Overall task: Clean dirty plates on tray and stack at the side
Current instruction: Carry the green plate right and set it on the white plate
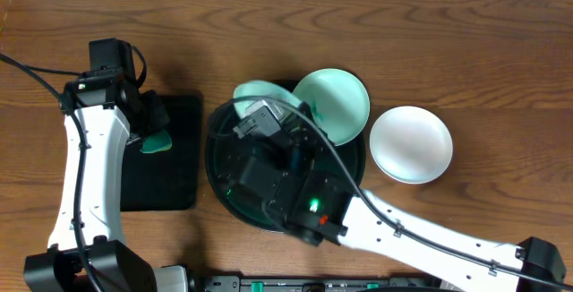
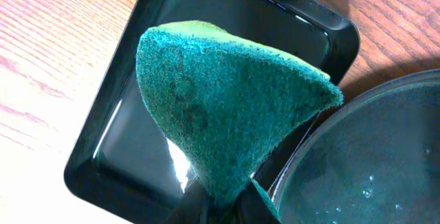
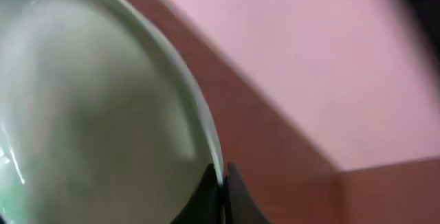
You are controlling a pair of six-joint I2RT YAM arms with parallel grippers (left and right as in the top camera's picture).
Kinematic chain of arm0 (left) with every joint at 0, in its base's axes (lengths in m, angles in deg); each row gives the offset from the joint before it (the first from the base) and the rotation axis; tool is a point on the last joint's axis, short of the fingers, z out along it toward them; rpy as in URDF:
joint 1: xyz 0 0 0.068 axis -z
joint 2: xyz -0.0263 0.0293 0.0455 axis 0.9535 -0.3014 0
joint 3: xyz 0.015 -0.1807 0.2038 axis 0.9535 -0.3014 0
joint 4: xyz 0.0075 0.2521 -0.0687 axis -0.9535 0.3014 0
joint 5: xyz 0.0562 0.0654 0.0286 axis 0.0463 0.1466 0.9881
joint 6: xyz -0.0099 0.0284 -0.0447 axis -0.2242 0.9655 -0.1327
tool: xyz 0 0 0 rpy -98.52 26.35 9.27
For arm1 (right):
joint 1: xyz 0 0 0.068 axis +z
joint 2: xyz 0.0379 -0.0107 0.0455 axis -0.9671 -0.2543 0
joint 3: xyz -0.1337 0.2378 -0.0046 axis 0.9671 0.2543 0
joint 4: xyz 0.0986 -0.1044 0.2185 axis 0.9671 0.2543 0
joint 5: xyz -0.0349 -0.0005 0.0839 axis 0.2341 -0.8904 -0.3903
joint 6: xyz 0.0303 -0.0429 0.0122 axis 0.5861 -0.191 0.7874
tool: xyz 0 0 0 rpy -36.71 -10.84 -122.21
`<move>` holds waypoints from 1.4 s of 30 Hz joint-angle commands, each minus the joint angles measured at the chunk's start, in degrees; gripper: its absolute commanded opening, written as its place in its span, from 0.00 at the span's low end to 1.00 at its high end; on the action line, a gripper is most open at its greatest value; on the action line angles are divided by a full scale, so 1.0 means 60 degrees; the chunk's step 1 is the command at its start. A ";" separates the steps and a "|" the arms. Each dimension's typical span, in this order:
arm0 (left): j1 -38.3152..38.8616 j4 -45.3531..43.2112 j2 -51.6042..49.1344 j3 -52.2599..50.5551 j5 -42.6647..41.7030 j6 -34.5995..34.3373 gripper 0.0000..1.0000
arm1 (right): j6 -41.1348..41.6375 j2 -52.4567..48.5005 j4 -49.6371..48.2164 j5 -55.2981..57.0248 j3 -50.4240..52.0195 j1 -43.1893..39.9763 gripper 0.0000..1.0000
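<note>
My right gripper [image 1: 304, 113] is shut on the rim of a turquoise plate [image 1: 340, 99] and holds it tilted over the back left of the round black tray [image 1: 212, 153]. The right wrist view shows the fingers [image 3: 221, 177] pinching that plate's edge [image 3: 89, 114]. A second turquoise plate [image 1: 252, 93] lies at the tray's back, partly under the arm. The white plate [image 1: 410, 144] sits on the table right of the tray. My left gripper [image 1: 154, 138] is shut on a green sponge [image 2: 227, 100], its fingers [image 2: 230, 209] low in the left wrist view.
The black rectangular tray [image 1: 175, 180] lies left of the round tray, under the sponge; it also shows in the left wrist view [image 2: 227, 4], with the round tray's rim [image 2: 371, 155] beside it. My right arm crosses the round tray from the front right.
</note>
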 commanded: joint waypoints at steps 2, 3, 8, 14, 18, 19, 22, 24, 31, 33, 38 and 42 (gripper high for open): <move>-0.0040 0.0000 -0.0066 -0.0055 -0.0029 -0.0055 0.07 | 0.1381 0.0142 0.0346 -0.5453 -0.0055 -0.1304 0.01; -0.0040 0.0000 -0.0066 -0.0055 -0.0029 -0.0055 0.07 | 0.1515 0.0117 0.0335 -0.6306 -0.0055 -0.1625 0.01; -0.0040 -0.0015 -0.0066 -0.0055 -0.0029 -0.0055 0.07 | 0.1636 0.0095 -0.0109 -1.1591 -0.0058 -0.3931 0.01; -0.0040 -0.0011 -0.0066 -0.0055 -0.0029 -0.0055 0.07 | 0.1840 0.0357 -0.0047 -1.4804 -0.0062 -0.6302 0.01; -0.0040 -0.0011 -0.0066 -0.0055 -0.0029 -0.0055 0.07 | 0.2069 0.0860 0.0761 -1.4859 -0.0062 -0.7978 0.01; -0.0040 -0.0011 -0.0066 -0.0055 -0.0029 -0.0055 0.07 | 0.2138 0.1009 0.1078 -1.4692 -0.0062 -0.8484 0.01; -0.0040 -0.0007 -0.0066 -0.0055 -0.0025 -0.0055 0.07 | 0.2510 0.1341 0.2233 -1.3497 -0.0062 -0.9843 0.01; -0.0040 -0.0007 -0.0066 -0.0055 -0.0029 -0.0055 0.07 | 0.2809 0.1410 0.3085 -1.2335 -0.0058 -1.0612 0.01; -0.0040 -0.0011 -0.0066 -0.0055 -0.0029 -0.0055 0.07 | 0.3315 0.1180 0.4215 -1.0236 0.0801 -1.2313 0.01; -0.0040 -0.0007 -0.0066 -0.0055 -0.0029 -0.0055 0.07 | 0.3315 0.1180 0.3905 -1.0189 0.1424 -1.2488 0.01; -0.0040 -0.0015 -0.0066 -0.0055 -0.0025 -0.0055 0.07 | 0.3180 0.1180 0.2849 -1.0222 0.2783 -1.2593 0.01; -0.0040 -0.0015 -0.0066 -0.0055 -0.0025 -0.0055 0.07 | 0.3122 0.1180 0.2266 -1.0207 0.3537 -1.2593 0.04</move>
